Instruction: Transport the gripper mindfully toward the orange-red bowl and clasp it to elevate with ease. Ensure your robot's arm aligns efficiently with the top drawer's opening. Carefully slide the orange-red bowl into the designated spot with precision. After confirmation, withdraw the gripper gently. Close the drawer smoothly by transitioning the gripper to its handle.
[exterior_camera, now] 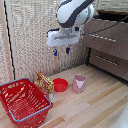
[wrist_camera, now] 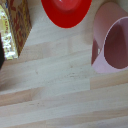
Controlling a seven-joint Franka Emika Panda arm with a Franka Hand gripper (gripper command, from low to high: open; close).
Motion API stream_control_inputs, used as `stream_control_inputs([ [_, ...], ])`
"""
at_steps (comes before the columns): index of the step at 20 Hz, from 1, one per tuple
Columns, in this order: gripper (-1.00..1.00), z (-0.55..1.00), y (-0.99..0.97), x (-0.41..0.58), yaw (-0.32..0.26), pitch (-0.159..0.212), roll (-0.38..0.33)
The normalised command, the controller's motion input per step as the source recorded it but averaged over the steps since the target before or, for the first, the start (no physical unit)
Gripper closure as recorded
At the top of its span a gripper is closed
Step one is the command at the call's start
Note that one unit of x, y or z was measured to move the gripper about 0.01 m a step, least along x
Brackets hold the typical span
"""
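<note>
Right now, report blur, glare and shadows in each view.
Exterior view: soft and low in detail throughout; the gripper is smeared, the basket slots merge. Wrist view: the bowl shows a pale glare spot; the cup edges are fuzzy; a dark shadow sits at one edge.

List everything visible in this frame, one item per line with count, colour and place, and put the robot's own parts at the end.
orange-red bowl: one, glossy orange-red, on the wooden table between the box and the cup.
pink cup: one, pink, upright on the table just to the exterior view's right of the bowl.
box: one, yellow and red printed, standing between the basket and the bowl.
plastic basket: one, red, at the exterior view's lower left.
table: one, light wood planks.
drawers: dark brown fronts with thin silver bar handles, at the exterior view's right.
robot's arm: one, white, above the scene.
end effector: one, white with blue-tipped fingers, open, high above the bowl.
</note>
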Motion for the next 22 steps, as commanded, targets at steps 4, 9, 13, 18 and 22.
stream_control_inputs([
  [4,-1.0,-0.06,-0.13,0.219,-0.032,0.031,0.0],
  [9,-1.0,-0.06,-0.25,0.305,-0.048,0.014,0.0],
  [13,-1.0,-0.17,-0.33,0.276,-0.034,0.004,0.001],
  [18,-1.0,-0.34,-0.22,0.042,-0.001,0.039,-0.012],
  [22,-1.0,-0.36,-0.09,0.0,0.0,0.043,-0.031],
])
